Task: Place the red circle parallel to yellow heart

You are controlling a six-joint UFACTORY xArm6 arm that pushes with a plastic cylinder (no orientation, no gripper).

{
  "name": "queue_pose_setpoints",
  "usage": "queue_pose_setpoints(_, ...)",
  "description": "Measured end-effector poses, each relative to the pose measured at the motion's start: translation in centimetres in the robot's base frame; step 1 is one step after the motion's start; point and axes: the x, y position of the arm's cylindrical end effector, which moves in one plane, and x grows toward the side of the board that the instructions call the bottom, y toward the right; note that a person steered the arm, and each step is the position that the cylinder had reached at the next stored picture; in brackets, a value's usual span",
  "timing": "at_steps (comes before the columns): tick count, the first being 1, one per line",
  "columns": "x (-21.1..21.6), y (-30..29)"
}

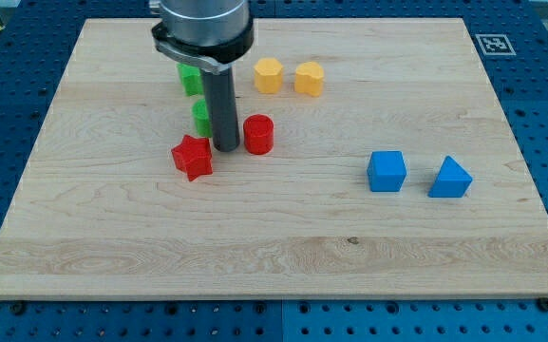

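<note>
Standing straight up, my tip (226, 149) sits just at 9 o'clock of the red circle (257, 135), no jaws on it, rod half-hiding a green block (200, 117).

The red circle (258, 134) is a short, bright red cylinder standing upright on its flat end, left of the surface's middle and in its upper half. The yellow heart (309, 78) is a small, chunky yellow block lying flat, its outline hard to make out from here. It sits up and to the view's right of the red circle, near the top edge, the two well apart.
</note>
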Motion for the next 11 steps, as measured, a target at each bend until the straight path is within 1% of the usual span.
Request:
queue_pose_setpoints(2,0.5,5.5)
queue_pose_setpoints(4,0.4,9.8)
queue_pose_setpoints(5,-0.7,10.3)
queue_pose_setpoints(6,-1.6,7.6)
queue_pose_setpoints(7,-2.3,7.4)
queue_pose_setpoints(8,-2.3,8.8)
queue_pose_setpoints(9,-2.5,11.7)
queue_pose_setpoints(10,-3.5,13.8)
queue_pose_setpoints(11,-5.0,14.3)
